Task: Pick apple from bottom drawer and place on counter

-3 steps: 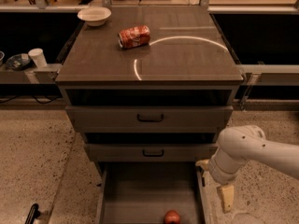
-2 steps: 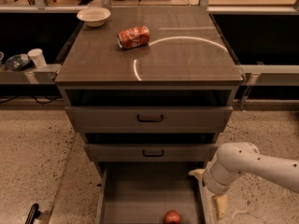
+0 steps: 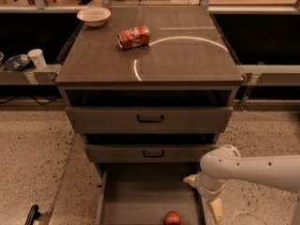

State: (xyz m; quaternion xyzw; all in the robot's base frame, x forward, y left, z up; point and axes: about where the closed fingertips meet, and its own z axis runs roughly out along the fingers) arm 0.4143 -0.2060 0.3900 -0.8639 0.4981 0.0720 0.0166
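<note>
The apple (image 3: 172, 218), small and red, lies on the floor of the open bottom drawer (image 3: 136, 196), near its front edge and right of centre. My gripper (image 3: 214, 208) hangs at the end of the white arm (image 3: 248, 170), over the drawer's right wall, to the right of the apple and a little above it. It holds nothing that I can see. The counter (image 3: 187, 62) is the glossy grey-brown cabinet top with an arc of reflected light.
A crushed red soda can (image 3: 134, 36) and a white bowl (image 3: 93, 16) sit on the counter, the bowl at its far left. The two upper drawers (image 3: 150, 118) are closed. A white cup (image 3: 36, 58) stands on a side ledge at the left. Speckled floor surrounds the cabinet.
The arm has swung left and lower, bringing the gripper from beside the cabinet to the right wall of the bottom drawer. The apple has not moved.
</note>
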